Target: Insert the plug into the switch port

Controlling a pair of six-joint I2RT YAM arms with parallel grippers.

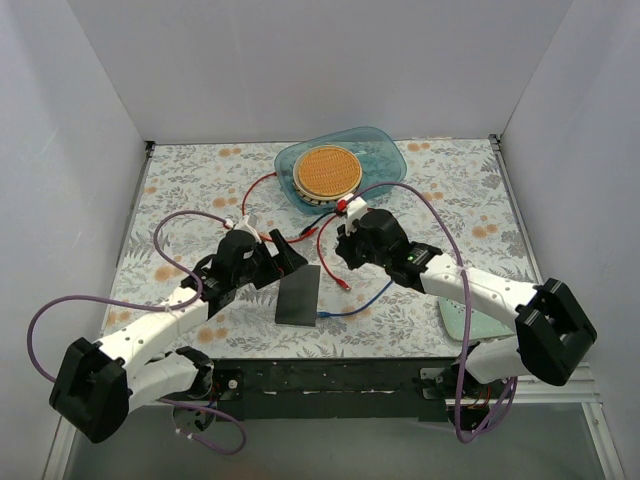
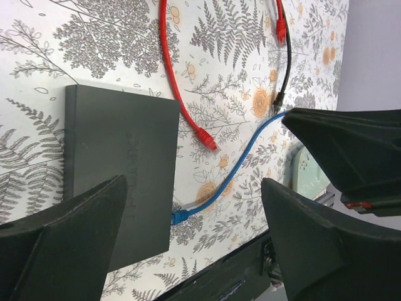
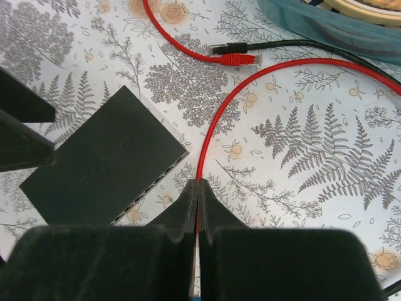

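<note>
The black switch [image 1: 298, 294] lies flat on the fern-print tabletop [image 1: 190, 170], the embossed lettering [image 2: 131, 169] on its lid too faint to read, the red plug [image 2: 207, 139] loose just beside it. The left gripper [image 2: 194, 188] gapes wide close by, while the right gripper [image 3: 198, 185] has its fingers pressed together over the red cable [image 3: 213, 125]

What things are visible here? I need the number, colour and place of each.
switch: 1, matte black, middle, near side
red plugs: 2, red, one right of switch, one beyond it
black cable: 1, black, plug beside far red plug
blue cable: 1, blue, plug at switch's near corner
tray: 1, blue-green, far centre
woven disc: 1, orange, in tray
pad: 1, pale green, near right
left gripper: 1, black, open, near switch
right gripper: 1, black, shut, red cable at tips
</note>
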